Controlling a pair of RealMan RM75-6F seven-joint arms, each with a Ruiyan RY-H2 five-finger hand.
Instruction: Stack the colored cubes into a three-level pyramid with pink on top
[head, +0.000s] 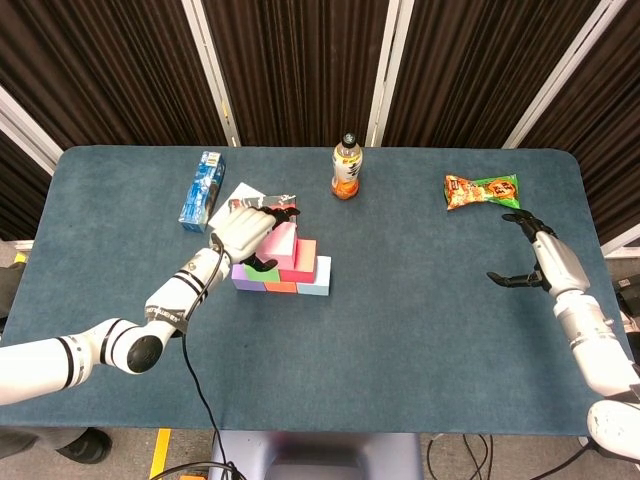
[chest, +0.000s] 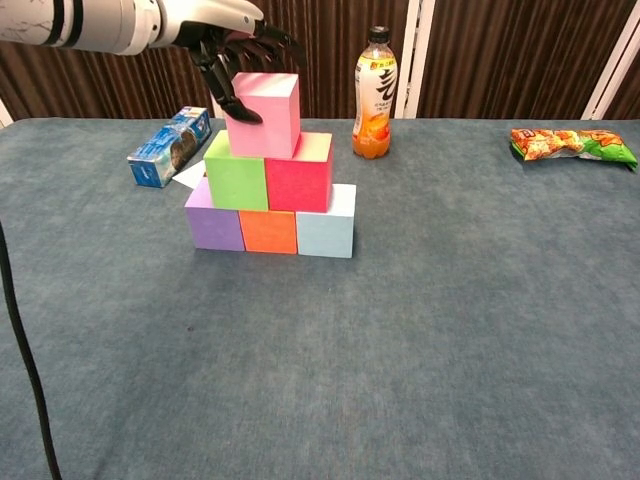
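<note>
The pink cube (chest: 266, 116) (head: 284, 243) sits on top of the green cube (chest: 237, 184) and red cube (chest: 299, 181). Under them stand the purple cube (chest: 214, 226), orange cube (chest: 268, 232) and light blue cube (chest: 326, 234) in a row. My left hand (chest: 222, 35) (head: 240, 228) wraps the pink cube from the left, with the thumb on its front face and the fingers curling over and behind its top. My right hand (head: 528, 256) hovers at the table's right side, fingers spread and holding nothing. The chest view does not show it.
An orange drink bottle (chest: 375, 95) (head: 346, 168) stands behind the pyramid. A blue box (chest: 168, 147) (head: 202, 188) and a white paper (head: 243, 192) lie to its left. A snack bag (chest: 572, 145) (head: 481, 190) lies at the far right.
</note>
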